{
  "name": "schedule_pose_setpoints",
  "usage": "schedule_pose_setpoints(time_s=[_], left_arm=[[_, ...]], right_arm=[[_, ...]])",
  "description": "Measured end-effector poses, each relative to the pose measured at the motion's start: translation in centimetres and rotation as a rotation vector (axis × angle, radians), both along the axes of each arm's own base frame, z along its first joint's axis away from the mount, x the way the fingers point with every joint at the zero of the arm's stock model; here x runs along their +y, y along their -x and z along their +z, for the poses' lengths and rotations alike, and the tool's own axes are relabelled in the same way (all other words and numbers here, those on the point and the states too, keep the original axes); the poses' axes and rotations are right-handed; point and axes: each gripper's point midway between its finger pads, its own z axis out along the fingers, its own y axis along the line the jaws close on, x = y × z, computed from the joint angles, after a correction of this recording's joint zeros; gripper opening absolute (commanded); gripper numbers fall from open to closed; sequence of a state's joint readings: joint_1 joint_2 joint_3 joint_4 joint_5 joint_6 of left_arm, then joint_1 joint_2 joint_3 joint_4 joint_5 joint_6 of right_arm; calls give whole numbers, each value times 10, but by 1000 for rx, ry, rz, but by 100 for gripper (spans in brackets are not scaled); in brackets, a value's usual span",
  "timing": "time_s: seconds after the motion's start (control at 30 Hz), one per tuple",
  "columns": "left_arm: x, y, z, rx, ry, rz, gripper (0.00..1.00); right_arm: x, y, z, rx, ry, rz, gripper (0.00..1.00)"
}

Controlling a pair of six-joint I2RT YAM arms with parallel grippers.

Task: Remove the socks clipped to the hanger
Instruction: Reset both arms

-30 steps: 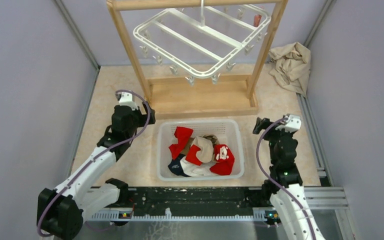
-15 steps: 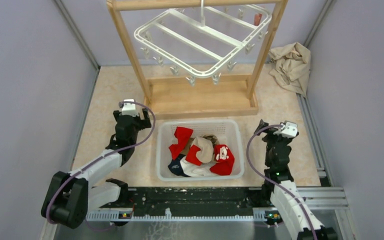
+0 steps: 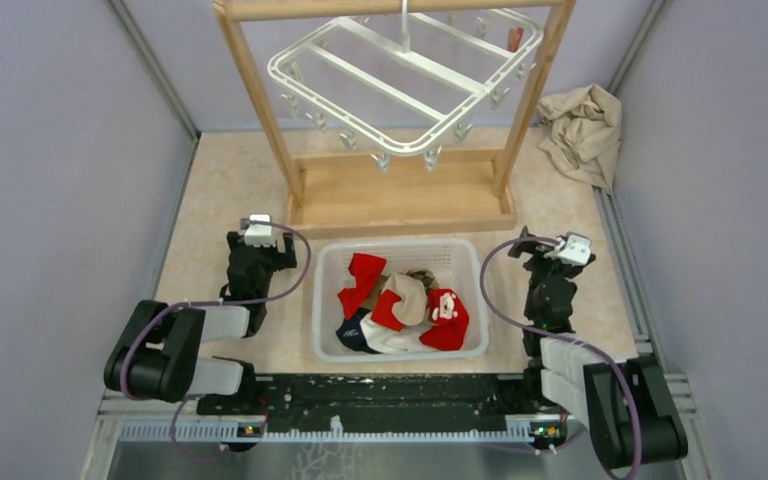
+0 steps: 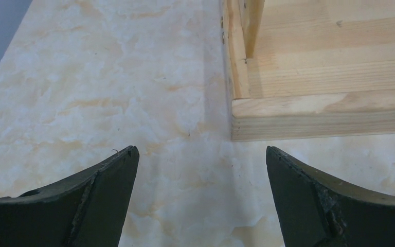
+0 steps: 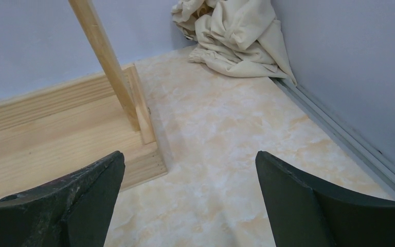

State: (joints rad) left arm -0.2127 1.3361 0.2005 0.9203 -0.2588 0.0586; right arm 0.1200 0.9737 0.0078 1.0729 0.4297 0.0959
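The white hanger (image 3: 405, 85) hangs tilted inside the wooden frame, its clips dangling empty except for a small reddish item (image 3: 514, 38) at its far right corner. Several socks (image 3: 400, 305) lie piled in the white basket (image 3: 396, 244): red ones with white trim, a tan one and a navy one. My left gripper (image 3: 258, 250) is open and empty, low over the table left of the basket; the left wrist view (image 4: 201, 154) shows its jaws wide apart. My right gripper (image 3: 545, 255) is open and empty right of the basket, as the right wrist view (image 5: 190, 157) also shows.
The wooden frame's base (image 3: 400, 200) stands just beyond the basket; its corner shows in the left wrist view (image 4: 313, 92) and the right wrist view (image 5: 56, 134). A crumpled beige cloth (image 3: 582, 130) lies in the far right corner, also in the right wrist view (image 5: 231, 36). Grey walls enclose the table.
Both arms have folded back toward their bases, and the grippers have moved lower beside the basket. Both stay open. The socks and the hanger have not moved.
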Motion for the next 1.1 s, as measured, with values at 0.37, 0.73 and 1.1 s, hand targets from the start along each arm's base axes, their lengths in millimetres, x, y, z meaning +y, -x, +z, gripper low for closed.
schedule_pose_setpoints(time_s=[0.37, 0.73, 1.1], left_arm=[[0, -21, 12, -76, -32, -40, 99], [14, -30, -6, -66, -9, -48, 99], [13, -32, -4, -72, 4, -56, 99]], right_arm=[[-2, -14, -6, -32, 32, -19, 98], [12, -20, -51, 124, 132, 79, 98], [19, -47, -47, 161, 139, 107, 99]])
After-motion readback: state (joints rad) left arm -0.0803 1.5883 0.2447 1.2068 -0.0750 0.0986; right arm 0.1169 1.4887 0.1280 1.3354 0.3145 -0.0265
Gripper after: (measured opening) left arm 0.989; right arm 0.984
